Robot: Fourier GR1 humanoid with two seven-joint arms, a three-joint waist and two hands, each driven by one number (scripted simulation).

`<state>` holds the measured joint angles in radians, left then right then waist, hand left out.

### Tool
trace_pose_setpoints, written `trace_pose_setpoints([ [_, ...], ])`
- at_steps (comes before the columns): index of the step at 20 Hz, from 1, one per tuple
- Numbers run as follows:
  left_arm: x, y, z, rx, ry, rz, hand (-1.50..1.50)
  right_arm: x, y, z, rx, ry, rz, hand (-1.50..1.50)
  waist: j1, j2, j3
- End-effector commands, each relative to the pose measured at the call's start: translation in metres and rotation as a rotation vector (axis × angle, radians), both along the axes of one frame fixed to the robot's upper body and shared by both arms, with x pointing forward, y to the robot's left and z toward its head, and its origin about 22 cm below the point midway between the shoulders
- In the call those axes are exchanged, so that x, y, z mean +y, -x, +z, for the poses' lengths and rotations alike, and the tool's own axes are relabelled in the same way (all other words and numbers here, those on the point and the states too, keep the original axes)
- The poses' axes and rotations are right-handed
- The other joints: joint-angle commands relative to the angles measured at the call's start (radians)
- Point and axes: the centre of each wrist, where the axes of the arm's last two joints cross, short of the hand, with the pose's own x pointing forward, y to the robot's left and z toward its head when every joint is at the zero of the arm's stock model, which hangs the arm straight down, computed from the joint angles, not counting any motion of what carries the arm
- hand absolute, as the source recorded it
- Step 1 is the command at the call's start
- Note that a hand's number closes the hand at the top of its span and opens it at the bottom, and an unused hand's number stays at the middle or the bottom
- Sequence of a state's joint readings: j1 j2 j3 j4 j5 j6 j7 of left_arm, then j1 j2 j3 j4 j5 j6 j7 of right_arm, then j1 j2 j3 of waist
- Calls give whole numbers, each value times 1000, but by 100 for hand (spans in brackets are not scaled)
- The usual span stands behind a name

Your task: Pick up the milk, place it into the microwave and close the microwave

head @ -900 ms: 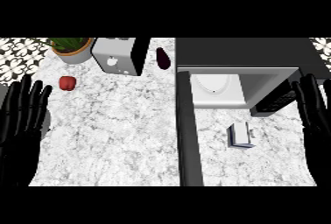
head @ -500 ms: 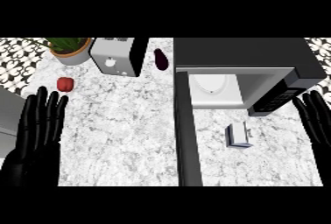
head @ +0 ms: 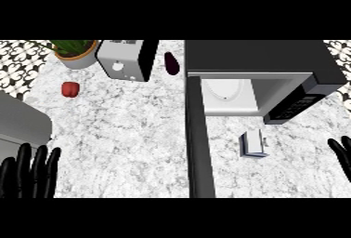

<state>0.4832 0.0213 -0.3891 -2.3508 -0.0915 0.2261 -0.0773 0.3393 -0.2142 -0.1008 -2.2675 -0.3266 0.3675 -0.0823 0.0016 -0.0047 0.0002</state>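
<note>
Milk (head: 254, 143) on counter (head: 137, 139), outside open microwave (head: 254, 56).

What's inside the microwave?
Only a white round plate shows inside the open microwave. The milk sits outside on the counter. The microwave's top covers the deeper part, so that cannot be seen.

White milk carton (head: 254, 143) just in front of the dark microwave (head: 260, 58), door (head: 195, 139) wide open.

Toaster (head: 125, 59) between potted plant (head: 74, 52) and aubergine (head: 171, 63) — red fruit (head: 70, 89) apart
</note>
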Motion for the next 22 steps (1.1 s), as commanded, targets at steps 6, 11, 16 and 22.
trace_pose_setpoints([
  [6,1,50,-6,-13,11,-7,-150,-5,14,-10,-6,65,-49,-150,7,0,0],
  [11,19,78,-25,12,-7,-3,-150,3,12,-22,2,87,-95,-150,21,-3,-1],
  [16,34,79,-3,2,9,-14,-150,28,-6,-47,1,107,-97,-150,12,1,0],
  [22,42,93,-32,4,8,16,-150,4,-34,-69,20,135,-146,-150,15,2,0],
])
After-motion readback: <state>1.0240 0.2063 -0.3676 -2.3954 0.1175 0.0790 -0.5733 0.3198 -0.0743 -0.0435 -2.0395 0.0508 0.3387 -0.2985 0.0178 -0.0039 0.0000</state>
